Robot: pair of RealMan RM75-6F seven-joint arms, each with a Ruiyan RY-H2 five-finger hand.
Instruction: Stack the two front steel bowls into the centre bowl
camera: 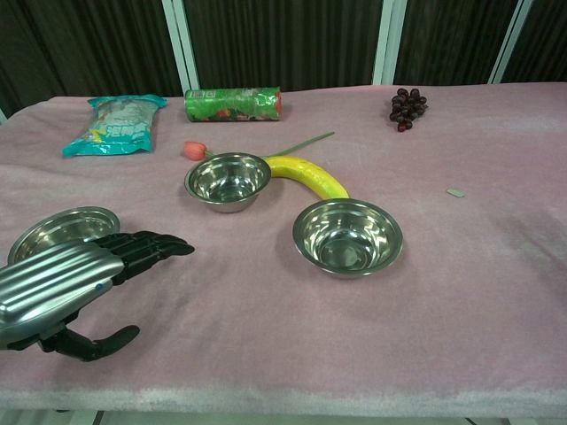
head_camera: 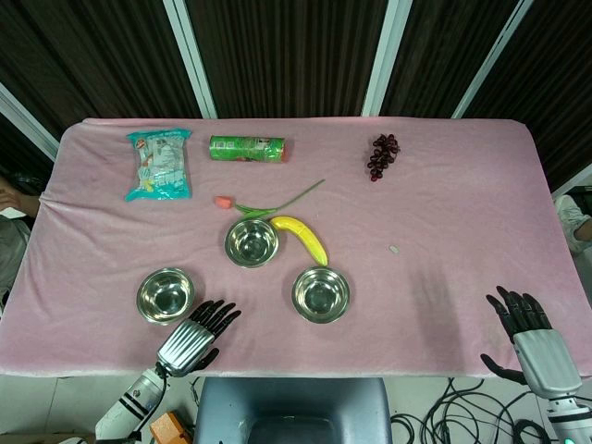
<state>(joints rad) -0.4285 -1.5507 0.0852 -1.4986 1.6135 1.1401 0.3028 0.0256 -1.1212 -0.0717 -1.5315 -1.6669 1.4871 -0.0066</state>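
Three steel bowls stand on the pink cloth. The centre bowl sits behind the other two. The front left bowl is near the table's front edge, and the front right bowl stands a little right of centre. My left hand hovers just right of and in front of the front left bowl, fingers stretched out and apart, holding nothing. My right hand is at the front right edge, far from the bowls, fingers spread and empty; the chest view does not show it.
A banana lies between the centre bowl and the front right bowl. A tulip lies behind the centre bowl. Further back are a snack bag, a green can and grapes. A small scrap lies right.
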